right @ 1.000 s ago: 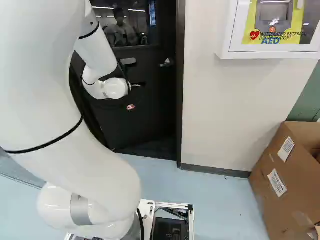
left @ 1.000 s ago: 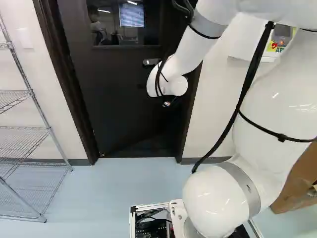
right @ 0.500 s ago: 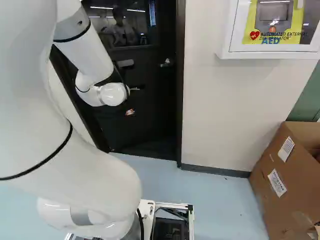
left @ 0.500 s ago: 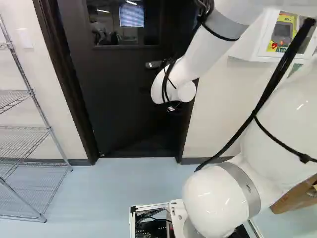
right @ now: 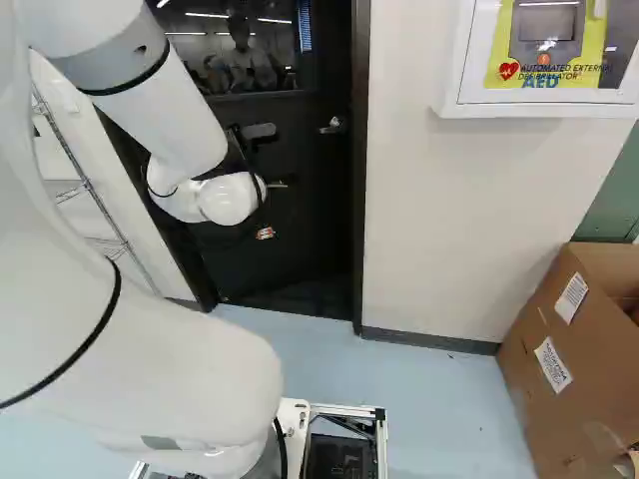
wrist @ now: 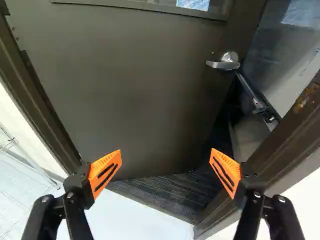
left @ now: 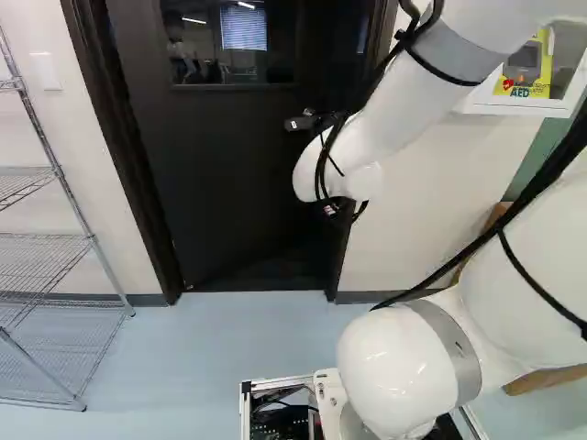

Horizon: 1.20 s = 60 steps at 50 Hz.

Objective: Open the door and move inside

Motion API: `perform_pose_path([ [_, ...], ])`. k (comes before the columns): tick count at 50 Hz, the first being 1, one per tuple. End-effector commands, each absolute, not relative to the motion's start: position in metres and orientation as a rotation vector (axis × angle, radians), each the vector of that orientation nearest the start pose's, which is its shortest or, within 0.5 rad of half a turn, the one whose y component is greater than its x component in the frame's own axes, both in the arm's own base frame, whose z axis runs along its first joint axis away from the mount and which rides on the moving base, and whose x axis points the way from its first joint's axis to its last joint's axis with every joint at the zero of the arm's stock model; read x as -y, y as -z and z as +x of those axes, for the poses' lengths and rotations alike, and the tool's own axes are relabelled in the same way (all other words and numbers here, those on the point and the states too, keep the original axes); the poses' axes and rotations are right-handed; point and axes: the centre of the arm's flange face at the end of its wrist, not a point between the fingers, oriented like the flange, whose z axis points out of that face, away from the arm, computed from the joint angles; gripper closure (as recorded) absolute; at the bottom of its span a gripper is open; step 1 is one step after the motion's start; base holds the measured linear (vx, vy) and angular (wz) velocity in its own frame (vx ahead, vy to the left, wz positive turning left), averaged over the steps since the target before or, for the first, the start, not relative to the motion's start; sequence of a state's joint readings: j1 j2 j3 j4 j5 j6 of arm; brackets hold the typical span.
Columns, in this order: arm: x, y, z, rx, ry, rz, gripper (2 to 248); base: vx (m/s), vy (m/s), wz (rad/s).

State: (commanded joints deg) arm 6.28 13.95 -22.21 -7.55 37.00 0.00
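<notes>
Well, the door (wrist: pixel 130 95) stands ajar straight ahead, hinged on the left and swung away to the far side, with a gap on the right. If it has a closer, it could swing back while the base drives in. The frame (right: pixel 360 200) is the next worry: a base lined up too far right could catch the right post, as the way through looks narrow. The arm (right: pixel 150 369) reaches forward at the doorway, and its elbow could strike that post if the base turned before the arm folded in. The rack (left: pixel 60 174) on the near left and the box (right: pixel 524 369) on the near right matter only if the base swings wide. The gripper (wrist: pixel 165 151) has its fingers wide apart, nothing between them; one could snag on the post. The handle (wrist: pixel 226 62) is ahead, out of its grasp, so pushing on the panel probably suits best; a glancing push could slip off.
</notes>
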Motion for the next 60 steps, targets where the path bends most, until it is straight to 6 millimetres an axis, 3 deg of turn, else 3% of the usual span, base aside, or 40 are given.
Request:
perform_pose_path([
  [36, -0.0453, -0.4606, 0.3603, 0.333, 1.829, -2.453, 3, 0.004, 0.001, -0.004],
  [60, -0.0453, -0.4606, 0.3603, 0.333, 1.829, -2.453, 3, 0.068, 0.048, -0.011],
])
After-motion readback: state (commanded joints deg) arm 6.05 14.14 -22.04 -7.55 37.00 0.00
